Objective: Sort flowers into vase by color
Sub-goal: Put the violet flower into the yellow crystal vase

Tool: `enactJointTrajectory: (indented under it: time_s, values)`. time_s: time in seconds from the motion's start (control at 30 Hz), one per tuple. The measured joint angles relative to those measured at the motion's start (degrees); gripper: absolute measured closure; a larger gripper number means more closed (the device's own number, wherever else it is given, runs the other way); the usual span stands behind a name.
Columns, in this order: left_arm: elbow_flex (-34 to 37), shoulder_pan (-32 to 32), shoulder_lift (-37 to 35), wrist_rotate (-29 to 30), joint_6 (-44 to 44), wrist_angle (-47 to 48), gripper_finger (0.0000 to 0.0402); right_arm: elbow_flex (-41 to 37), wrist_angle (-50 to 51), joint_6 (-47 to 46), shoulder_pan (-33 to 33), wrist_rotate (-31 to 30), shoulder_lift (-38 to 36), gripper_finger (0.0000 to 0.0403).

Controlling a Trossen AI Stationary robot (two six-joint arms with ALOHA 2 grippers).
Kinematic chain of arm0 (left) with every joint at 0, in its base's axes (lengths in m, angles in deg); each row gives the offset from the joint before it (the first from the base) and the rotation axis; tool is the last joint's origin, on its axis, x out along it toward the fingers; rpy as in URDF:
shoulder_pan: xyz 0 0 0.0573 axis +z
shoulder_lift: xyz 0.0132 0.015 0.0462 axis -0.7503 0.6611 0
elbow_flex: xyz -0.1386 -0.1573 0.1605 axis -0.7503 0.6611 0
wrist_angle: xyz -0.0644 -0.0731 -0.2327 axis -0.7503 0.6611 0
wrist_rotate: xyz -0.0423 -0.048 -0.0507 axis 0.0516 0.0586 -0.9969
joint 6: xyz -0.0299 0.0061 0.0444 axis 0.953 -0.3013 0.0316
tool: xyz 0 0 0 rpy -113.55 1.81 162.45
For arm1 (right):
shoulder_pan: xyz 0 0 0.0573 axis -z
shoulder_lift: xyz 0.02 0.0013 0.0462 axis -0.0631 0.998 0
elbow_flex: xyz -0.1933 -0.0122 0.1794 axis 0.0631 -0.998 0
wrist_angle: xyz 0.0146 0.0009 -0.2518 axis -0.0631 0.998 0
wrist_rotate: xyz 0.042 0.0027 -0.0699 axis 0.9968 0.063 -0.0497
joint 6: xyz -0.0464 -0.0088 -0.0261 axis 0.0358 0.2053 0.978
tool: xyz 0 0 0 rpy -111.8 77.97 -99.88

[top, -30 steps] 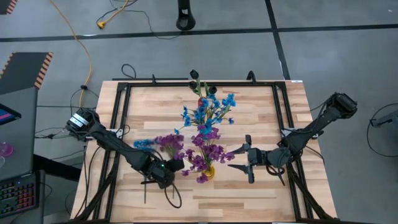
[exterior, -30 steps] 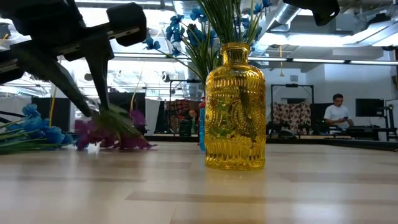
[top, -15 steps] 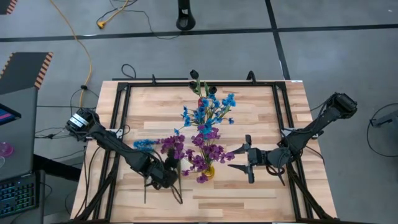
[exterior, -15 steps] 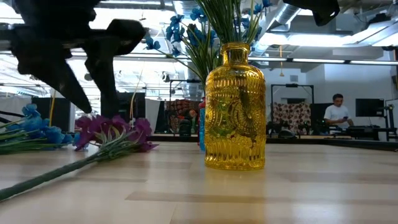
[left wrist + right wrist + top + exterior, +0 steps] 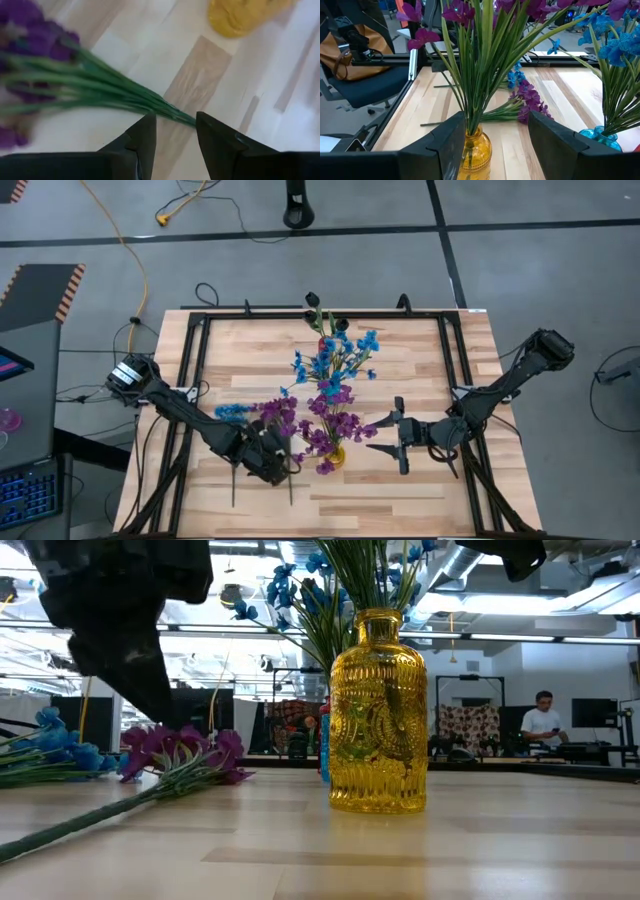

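Left pincer [image 5: 172, 131] open, low over stem of purple sprig [image 5: 75, 87] lying flat on bench [image 5: 420, 360], left of yellow vase [image 5: 378, 710]. Stem passes just ahead of fingertip gap. To do well: bring fingers astride stem, close on bare green part, not blooms. Right pincer [image 5: 492, 125] open, waits facing yellow vase from right.

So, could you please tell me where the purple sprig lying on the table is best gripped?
Probably on the bare green stem, just behind the purple sprig, coming from above. It lies flat and is thin where the leaves converge. The left gripper has its fingers open above the stem there.
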Motion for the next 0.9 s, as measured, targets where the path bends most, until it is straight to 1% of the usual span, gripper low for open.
enactJointTrajectory:
  time_s: [0.13, 0.3, 0.4, 0.47, 0.67, 0.9]
  values:
    - [0.0, 0.3, 0.0, -0.2, 9.8, 0.0, 0.0252, 0.0, 0.0, 0.0, 0.0, 0.0, 0.0, 0.0161]
    - [0.0, 0.4, 0.0, 0.2, 22.7, 0.0, 0.0199, 0.0, 0.0, 0.0, 0.0, 0.0, 0.0, 0.0161]
    - [0.0, 0.5, 0.0, 1.5, 28.3, 0.2, 0.0173, 0.0, 0.0, 0.0, 0.0, 0.0, 0.0, 0.0161]
    - [0.0, 0.7, 0.0, 2.1, 30.6, 0.5, 0.0164, 0.0, 0.0, 0.0, 0.0, 0.0, 0.0, 0.0161]
    - [0.9, 2.4, 0.0, 2.0, 36.0, 0.5, 0.0163, 0.0, 0.0, 0.0, 0.0, 0.0, 0.0, 0.0161]
    - [1.5, 4.9, 0.0, 0.2, 36.2, 0.8, 0.0171, 0.0, 0.4, 0.0, 0.0, 0.0, 0.0, 0.0161]
